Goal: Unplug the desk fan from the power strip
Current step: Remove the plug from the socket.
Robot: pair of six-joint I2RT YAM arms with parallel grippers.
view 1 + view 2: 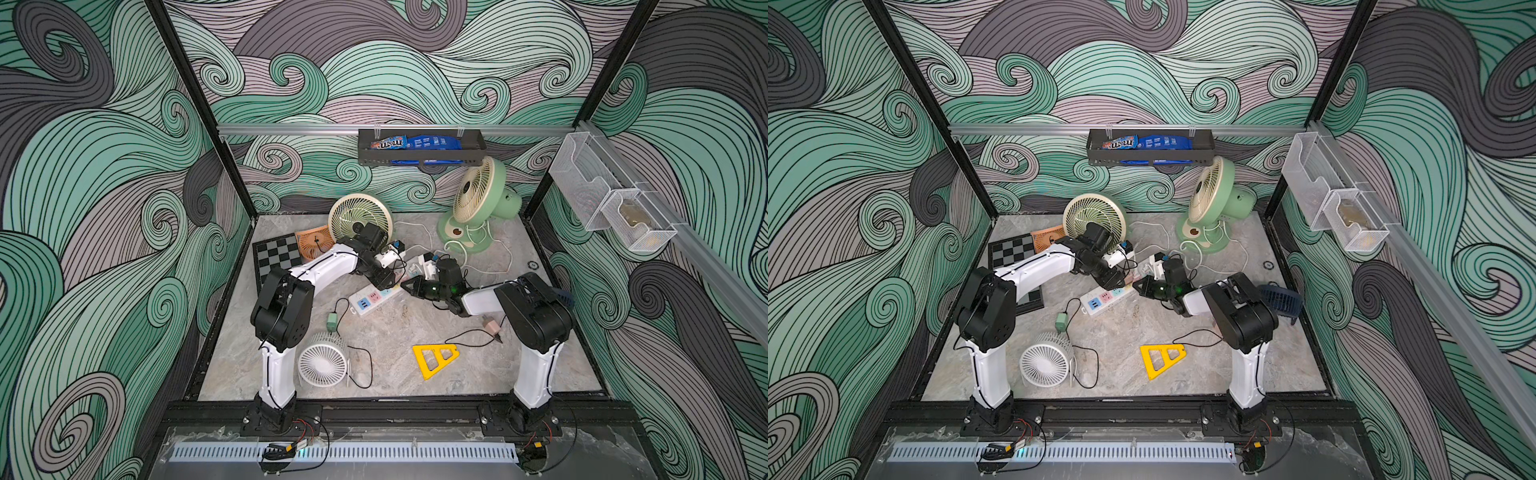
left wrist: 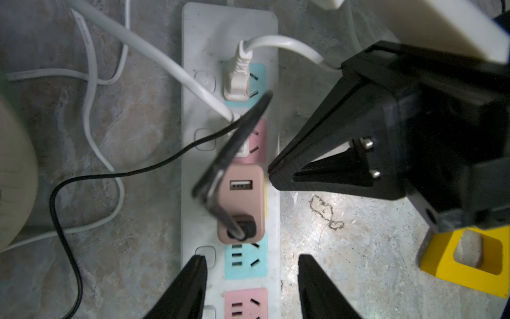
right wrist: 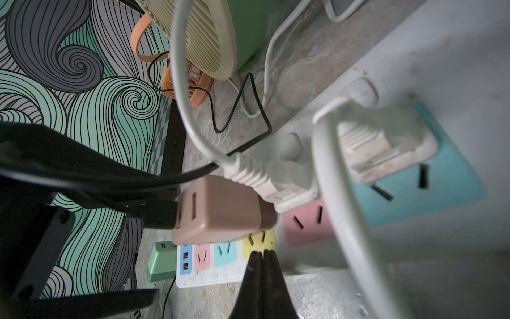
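evidently the long white power strip with pastel sockets (image 2: 204, 36) lies mid-table between both arms. the right gripper (image 2: 271, 169), clenched empty, sits at its edge, likely to pin it, while the left gripper (image 2: 251, 262) hovers with jaws spread over the strip, just short of the dusty-pink usb adapter (image 2: 242, 193) (gripping nothing yet).

1. white plastic bar power strip (image 1: 376, 297) (image 2: 189, 207) lies slanted mid-table; everything below is placed from it.
2. on it: brown-pink block USB adapter (image 2: 245, 198) mid-strip, white moulded plug (image 2: 237, 82) in the far-end socket.
3. behind: cream round-grille fan (image 1: 359, 218); behind-right: green pedestal fan (image 1: 478, 203).
4. behind-left: black-and-grey checkered board (image 1: 276, 253), orange flat fan (image 1: 313, 241) at its far edge.
5. in front: green block adapter (image 1: 331, 322) near the front end; white round fan (image 1: 322, 359) front-left; yellow triangular plastic frame (image 1: 436, 357) front-right.
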